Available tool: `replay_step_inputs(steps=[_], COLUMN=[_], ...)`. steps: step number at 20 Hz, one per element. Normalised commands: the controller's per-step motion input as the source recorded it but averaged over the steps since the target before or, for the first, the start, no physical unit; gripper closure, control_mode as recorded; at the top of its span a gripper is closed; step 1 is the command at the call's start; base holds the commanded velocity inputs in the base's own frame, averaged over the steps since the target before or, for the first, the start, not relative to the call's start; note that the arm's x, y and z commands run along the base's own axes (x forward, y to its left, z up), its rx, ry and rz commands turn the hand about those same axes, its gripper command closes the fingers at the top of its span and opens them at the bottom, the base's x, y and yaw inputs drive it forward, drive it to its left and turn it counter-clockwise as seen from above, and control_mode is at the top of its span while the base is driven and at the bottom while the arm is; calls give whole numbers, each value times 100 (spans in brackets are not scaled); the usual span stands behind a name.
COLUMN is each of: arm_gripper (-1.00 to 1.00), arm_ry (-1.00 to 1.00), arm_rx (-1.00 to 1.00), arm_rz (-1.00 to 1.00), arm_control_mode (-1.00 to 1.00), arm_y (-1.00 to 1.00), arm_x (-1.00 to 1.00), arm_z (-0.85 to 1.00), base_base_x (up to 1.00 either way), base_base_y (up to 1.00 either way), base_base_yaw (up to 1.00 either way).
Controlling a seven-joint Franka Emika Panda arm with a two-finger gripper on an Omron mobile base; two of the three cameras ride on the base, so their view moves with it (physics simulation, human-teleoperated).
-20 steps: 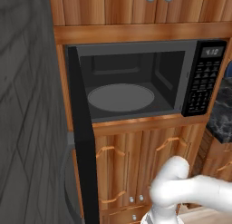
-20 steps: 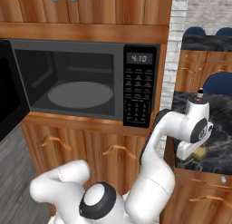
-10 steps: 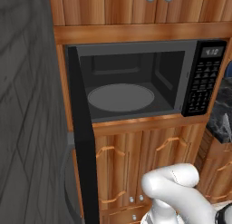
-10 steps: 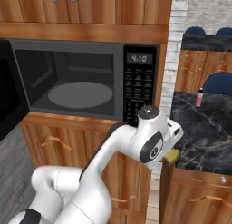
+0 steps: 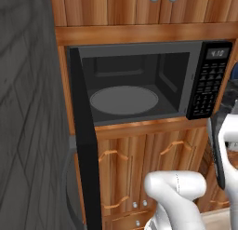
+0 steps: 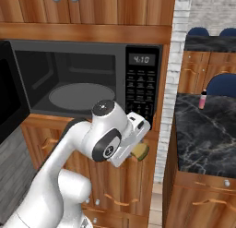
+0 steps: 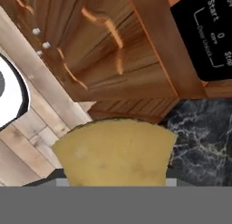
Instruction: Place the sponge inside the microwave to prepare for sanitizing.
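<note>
- Carry step: white arm's two-finger gripper [image 6: 138, 151] has the yellow sponge [image 7: 115, 153] clamped in partly closed jaws, just below the keypad of the big black open-door microwave [image 5: 139, 80].
- Next, by my read: lift and swing left into the cavity over the grey turntable [image 5: 124, 98].
- Hand view shows the sponge up close; the left base view shows the cavity best.

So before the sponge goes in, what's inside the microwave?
The microwave stands open with a round grey turntable on its floor, nothing on it. The sponge is in the claw, outside.
</note>
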Motion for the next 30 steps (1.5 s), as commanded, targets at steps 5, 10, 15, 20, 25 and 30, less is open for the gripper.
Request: replay_step_inputs(steps=[5, 10, 15, 20, 25, 30], arm_gripper=[100, 100, 100, 100, 100, 100], arm_ry=[-5, -8, -9, -11, -18, -24], arm_rx=[8, 5, 13, 5, 1, 2], arm_rz=[23, 27, 8, 10, 4, -5], arm_control_mode=[-100, -100, -100, -100, -100, -100], arm_y=[98, 88, 49, 62, 70, 58], arm_x=[-2, 0, 4, 1, 0, 1], arm_z=[0, 11, 19, 9, 17, 12], base_base_x=[0, 0, 0, 0, 0, 0], base_base_y=[0, 0, 0, 0, 0, 0], base_base_yaw=[0, 0, 0, 0, 0, 0])
